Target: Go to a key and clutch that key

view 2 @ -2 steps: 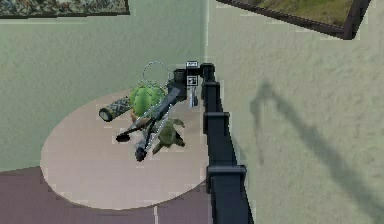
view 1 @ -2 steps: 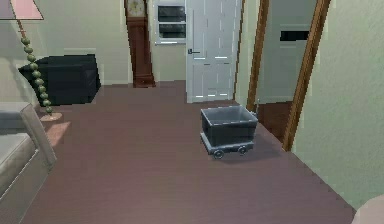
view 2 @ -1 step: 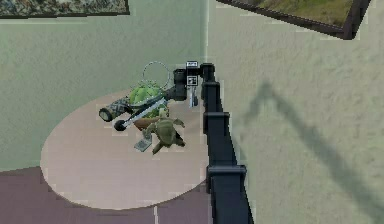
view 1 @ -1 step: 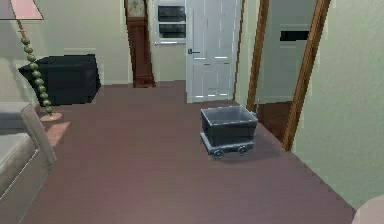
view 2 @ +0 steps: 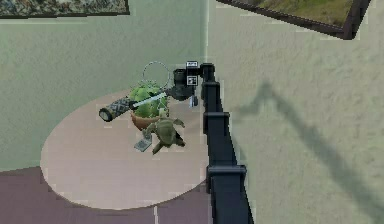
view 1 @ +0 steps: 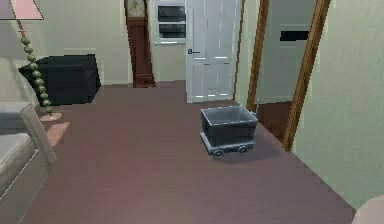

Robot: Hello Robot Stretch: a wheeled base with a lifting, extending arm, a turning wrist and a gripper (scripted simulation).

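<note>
Key (view 2: 143, 146), maybe, beside figurine (view 2: 167, 135), potted plant (view 2: 149, 101)

Table (view 2: 90, 165): round and pale-topped, standing on the floor beside me in a corner of two walls.
Table, 1 o'clock: potted plant (view 2: 148, 103), green leaves in a reddish pot, near the far rim.
Table, 2 o'clock: greenish figure (view 2: 167, 135), just in front of the plant.
Table, by the figure: small grey thing (view 2: 143, 146) at its 8 o'clock, too small for me to name.
Table, 12 o'clock: dark rod (view 2: 118, 108) with a pale end; I cannot tell whether it rests on the top.
Floor (view 1: 150, 165): mauve, ahead of me.
Floor, 1 o'clock: dark wheeled cart (view 1: 228, 128).
Floor, 10 o'clock: black box (view 1: 65, 78) against the wall.
</note>
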